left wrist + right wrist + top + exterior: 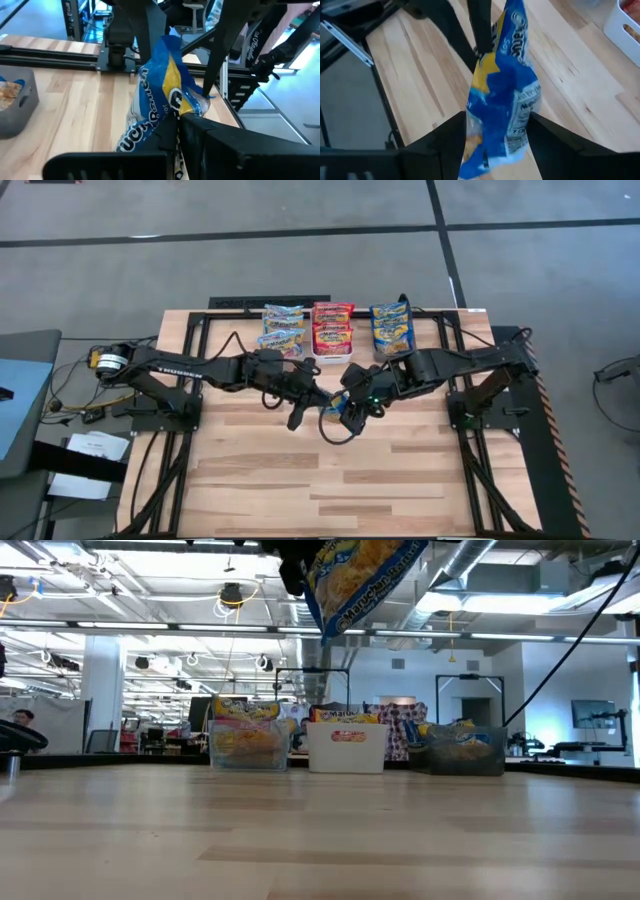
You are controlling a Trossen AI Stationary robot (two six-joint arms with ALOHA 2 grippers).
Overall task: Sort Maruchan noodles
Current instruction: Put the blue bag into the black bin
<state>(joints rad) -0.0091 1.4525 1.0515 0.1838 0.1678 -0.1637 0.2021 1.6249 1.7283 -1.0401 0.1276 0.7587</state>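
A blue and yellow Maruchan noodle packet hangs high above the table's middle. My left gripper is shut on it. My right gripper is open and slants down from the table's right. Its two fingers stand on either side of the packet's lower part. At the far edge stand three bins with more packets: a clear one, a white one and a grey one. My left gripper pinches an edge of the packet between its two fingers, which come in nearly level from the table's left. The packet is lifted clear of the table and hangs tilted, crumpled at the hold. I cannot tell whether my right gripper's open fingers touch the packet's sides.
In the low view the three bins stand in a row at the table's far side: clear, white, grey. The wooden tabletop in front of both arms is bare. Black frame rails run along the table's sides.
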